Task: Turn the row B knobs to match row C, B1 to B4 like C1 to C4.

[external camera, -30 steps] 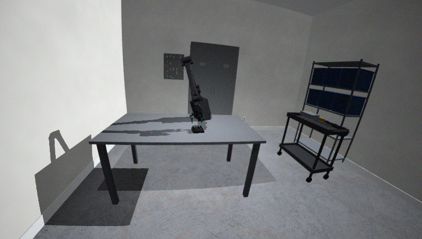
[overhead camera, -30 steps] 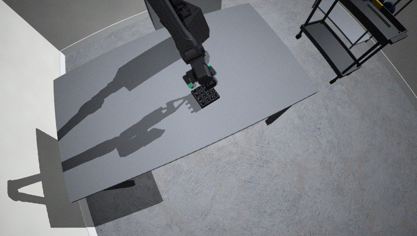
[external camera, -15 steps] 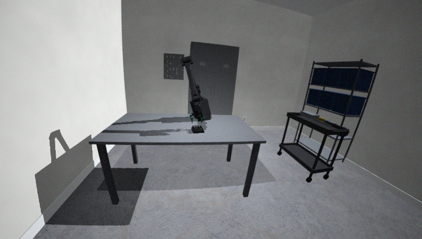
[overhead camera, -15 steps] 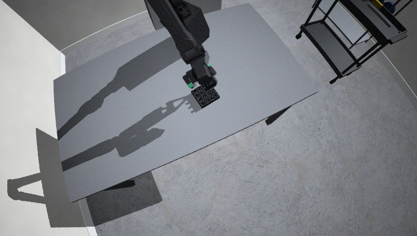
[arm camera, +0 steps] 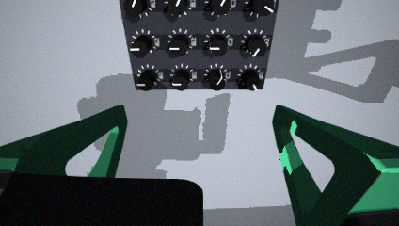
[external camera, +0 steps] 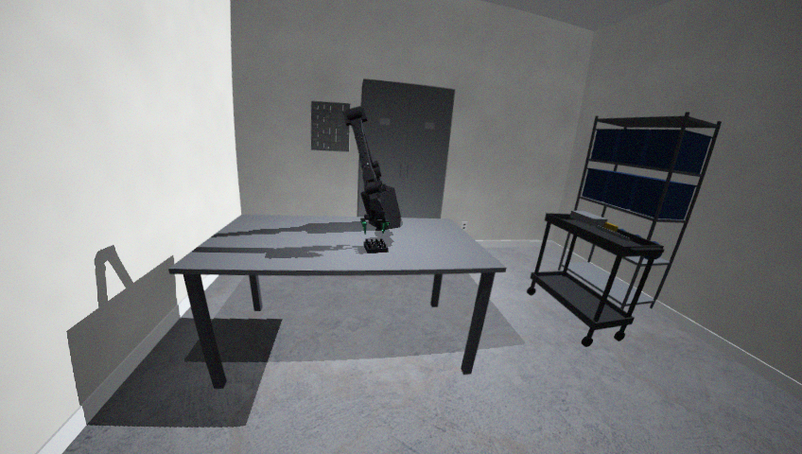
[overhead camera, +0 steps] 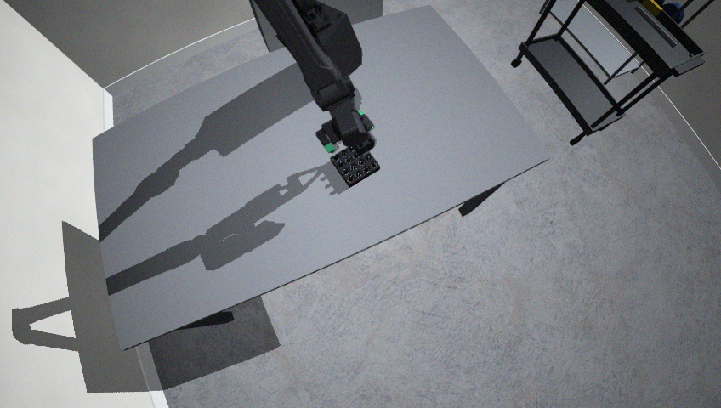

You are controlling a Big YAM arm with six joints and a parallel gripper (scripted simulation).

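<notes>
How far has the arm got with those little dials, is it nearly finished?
Hard to call anything done. In the wrist view the knob box shows three rows; the nearer two agree in their left two knobs, while the right ones differ. Their names are too blurred to read. In hand: nothing; the claw hangs wide open short of the box. Any turning is left.

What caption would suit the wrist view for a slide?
Open gripper with green fingers hovers empty above the grey table, short of the black knob box.
</notes>
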